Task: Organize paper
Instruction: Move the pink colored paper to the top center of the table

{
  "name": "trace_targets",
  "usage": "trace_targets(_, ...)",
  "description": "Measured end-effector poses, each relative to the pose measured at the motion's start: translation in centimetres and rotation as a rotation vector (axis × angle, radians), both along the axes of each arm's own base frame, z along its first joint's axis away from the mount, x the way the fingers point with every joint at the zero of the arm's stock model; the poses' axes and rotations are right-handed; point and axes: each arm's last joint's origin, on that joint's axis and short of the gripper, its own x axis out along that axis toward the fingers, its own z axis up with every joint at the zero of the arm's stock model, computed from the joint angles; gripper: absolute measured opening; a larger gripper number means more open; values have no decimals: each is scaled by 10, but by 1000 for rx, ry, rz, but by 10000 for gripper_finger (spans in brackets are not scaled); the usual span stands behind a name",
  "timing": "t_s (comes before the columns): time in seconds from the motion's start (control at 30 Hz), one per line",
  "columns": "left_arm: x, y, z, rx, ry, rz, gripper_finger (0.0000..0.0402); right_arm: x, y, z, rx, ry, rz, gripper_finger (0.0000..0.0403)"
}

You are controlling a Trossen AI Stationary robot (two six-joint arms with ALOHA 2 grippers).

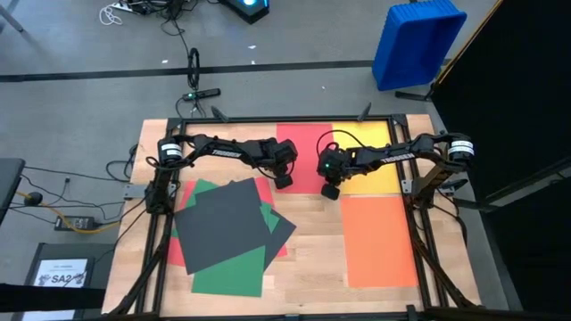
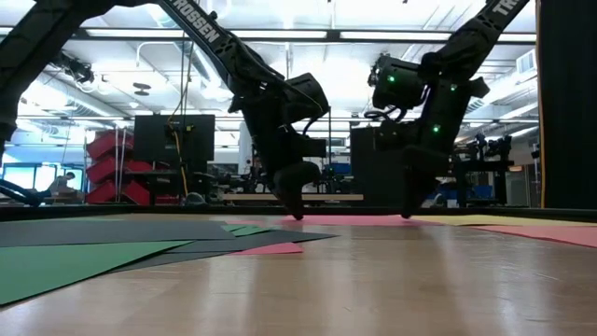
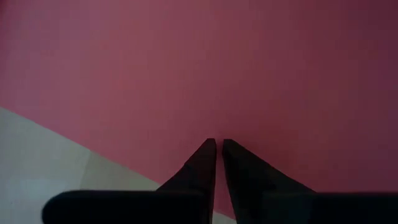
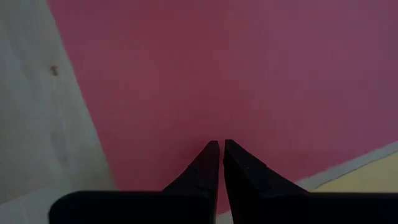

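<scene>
Both grippers, left gripper [image 1: 284, 182] and right gripper [image 1: 330, 191], are clenched, tips pressing the red sheet [image 1: 302, 141] at 12 o'clock. Step: sliding it. Next: drag evenly.

Robotics lab or workshop floor
Ceiling strip lights [image 2: 280, 35], monitors [image 2: 173, 135] on far benches, red stacked bins [image 2: 117, 154] (left), floor cables [image 1: 53, 192].

The wooden table [image 1: 308, 241] bears red, yellow, orange, green and black paper [image 1: 225, 223] sheets.
</scene>
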Motion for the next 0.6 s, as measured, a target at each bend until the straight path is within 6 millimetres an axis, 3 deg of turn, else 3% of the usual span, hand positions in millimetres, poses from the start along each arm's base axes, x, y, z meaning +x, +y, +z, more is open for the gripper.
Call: trace_targets(0.6, 0, -4, -1, -31, -8, 6, 16, -4, -19, 1, -16, -19, -70, 0)
